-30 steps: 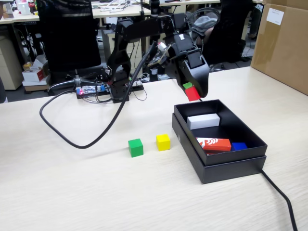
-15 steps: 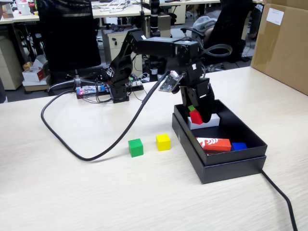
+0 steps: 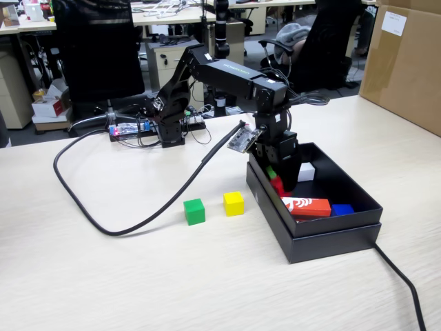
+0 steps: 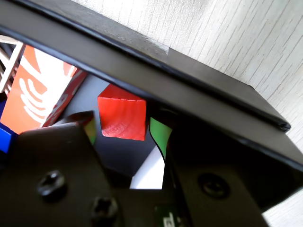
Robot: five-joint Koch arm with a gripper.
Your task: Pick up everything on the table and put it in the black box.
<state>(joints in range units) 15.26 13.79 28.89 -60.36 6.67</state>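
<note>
Hand point(image 3: 281, 181) sits lowered inside the black box point(image 3: 324, 231), at its left wall in the fixed view. Red cube point(image 4: 122, 118) lies between the spread fingers point(image 4: 160, 137), apparently released, beside the orange block point(image 3: 306, 206). Green cube point(image 3: 194, 211) and yellow cube point(image 3: 233, 203) rest on the surface point(image 3: 103, 276), left of the box.

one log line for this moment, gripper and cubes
gripper: inside shallow black cardboard box, around small red cube | small green cube, small yellow cube: on pale wood table
</note>
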